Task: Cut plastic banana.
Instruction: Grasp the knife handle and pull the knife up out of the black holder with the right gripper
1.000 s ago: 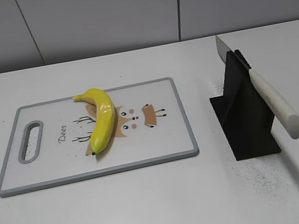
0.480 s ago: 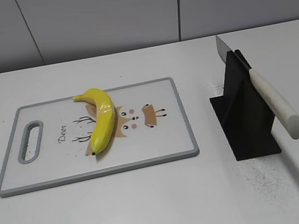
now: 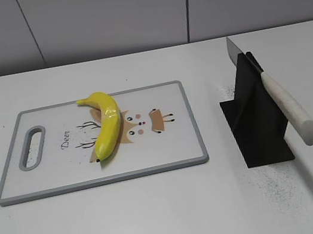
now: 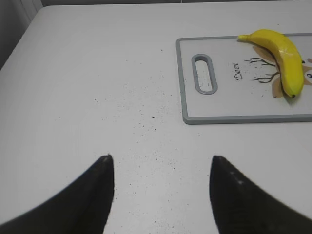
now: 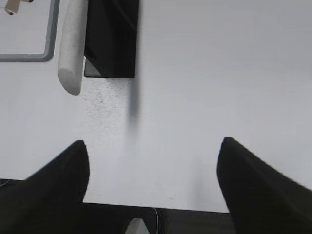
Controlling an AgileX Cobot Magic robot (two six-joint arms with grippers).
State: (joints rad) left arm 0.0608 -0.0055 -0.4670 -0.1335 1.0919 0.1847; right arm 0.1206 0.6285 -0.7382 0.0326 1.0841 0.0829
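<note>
Nothing has been picked up yet; by the look of it, this is the very start of the job. Nearest to me, the left tool (image 4: 158,195) hangs over bare white bench (image 4: 97,73) at the near left, its two dark fingers spread wide with nothing between them. The right tool (image 5: 151,190) does the same at the near right, fingers parted and empty, over the bench edge.

A little farther in on the right stands a black angled knife stand (image 3: 258,123), and resting in it is a kitchen knife with a pale cream handle (image 3: 288,109). The handle slopes down toward the near side and juts past the stand, while the steel blade tip pokes up behind it on the far side.

To the left, well apart from the stand, lies a white rectangular cutting board with a grey rim and a deer drawing (image 3: 151,154). The glossy bright-yellow plastic banana (image 3: 107,130) lies across the board's middle, curved, its stem toward the far edge and its dark tip toward the near side.

I'd judge the next move belongs to the right tool: reach forward and left to the jutting handle, close on it squarely and draw the knife out of the stand without tipping it. The left tool would probably need to steady the banana before any cut.
</note>
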